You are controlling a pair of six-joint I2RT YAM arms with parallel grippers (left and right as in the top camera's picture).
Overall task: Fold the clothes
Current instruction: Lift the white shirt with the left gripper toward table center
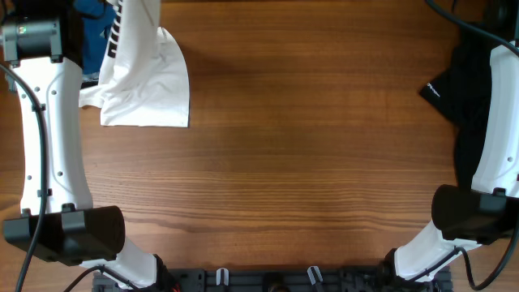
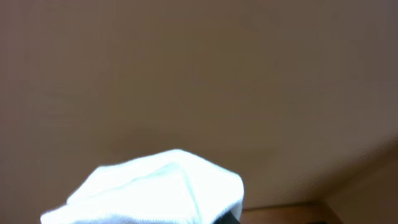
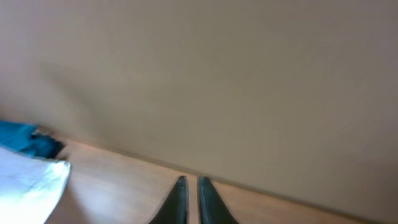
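A white shirt (image 1: 146, 81) with a black striped print sits at the table's (image 1: 308, 162) far left corner. Part of it lies flat on the wood and part rises out of sight past the far edge. In the left wrist view, blurred white cloth is bunched right at the left gripper (image 2: 229, 218), whose jaws are closed on it. A black garment (image 1: 462, 89) with a small white logo (image 1: 431, 89) lies at the right edge, partly under the right arm (image 1: 499, 122). The right gripper (image 3: 189, 199) has its jaws almost together, a thin gap between them, holding nothing. A blue item (image 1: 93, 28) lies beside the shirt.
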